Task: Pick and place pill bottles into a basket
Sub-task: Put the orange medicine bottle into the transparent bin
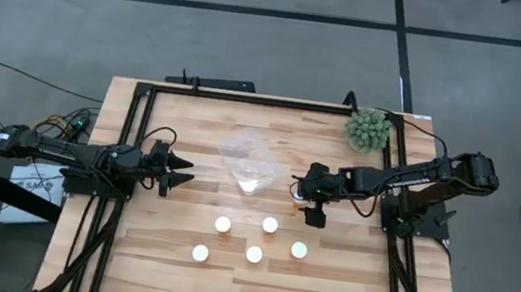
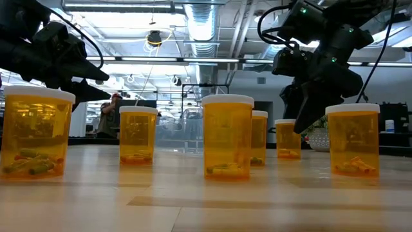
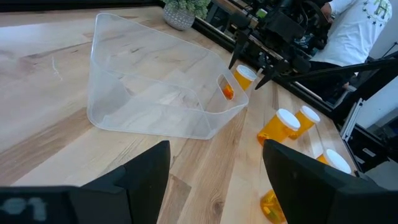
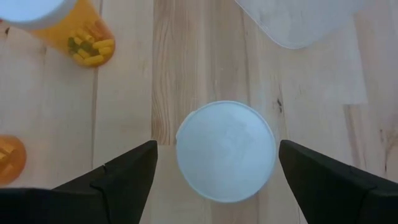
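White-capped pill bottle (image 4: 225, 151) sits seemingly centered below open right end effector (image 4: 217, 171).

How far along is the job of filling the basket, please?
Nothing looks done: the basket appears empty. In hand: the open right hand sits over one pill bottle. To do: that one plus five other bottles; the left hand waits beside the basket.

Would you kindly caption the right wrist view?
Open right gripper poised directly above a white-capped pill bottle, clear basket corner beyond.

Robotics lab/workshop, exposed ceiling ducts (image 2: 212, 19), strip lights, grey concrete floor (image 1: 254, 44), cables
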Robot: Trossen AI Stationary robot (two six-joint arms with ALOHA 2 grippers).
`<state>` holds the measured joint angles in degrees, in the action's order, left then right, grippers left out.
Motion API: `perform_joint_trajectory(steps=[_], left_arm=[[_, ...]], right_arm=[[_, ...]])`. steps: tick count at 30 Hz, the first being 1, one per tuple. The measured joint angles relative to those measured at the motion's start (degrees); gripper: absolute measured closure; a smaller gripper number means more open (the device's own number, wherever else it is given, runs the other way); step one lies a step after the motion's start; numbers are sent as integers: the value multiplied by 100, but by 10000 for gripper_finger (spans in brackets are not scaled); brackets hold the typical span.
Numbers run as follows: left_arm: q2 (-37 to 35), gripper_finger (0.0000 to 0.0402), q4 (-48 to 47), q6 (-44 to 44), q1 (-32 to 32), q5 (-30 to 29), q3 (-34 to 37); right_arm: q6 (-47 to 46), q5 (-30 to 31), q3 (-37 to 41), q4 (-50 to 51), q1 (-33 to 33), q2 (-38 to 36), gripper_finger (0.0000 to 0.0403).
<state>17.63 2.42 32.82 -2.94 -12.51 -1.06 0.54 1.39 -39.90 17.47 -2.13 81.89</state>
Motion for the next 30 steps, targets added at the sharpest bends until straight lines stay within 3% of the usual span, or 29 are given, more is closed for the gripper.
perform_joint_trajectory(steps=[18, 30], left_arm=[[0, 155, -9, 2, 0, 9, 0], [0, 155, -9, 83, 1, 11, 0]], right_arm=[[-40, 41, 0, -44, 0, -2, 77], [-52, 41, 0, -35, 2, -2, 120]])
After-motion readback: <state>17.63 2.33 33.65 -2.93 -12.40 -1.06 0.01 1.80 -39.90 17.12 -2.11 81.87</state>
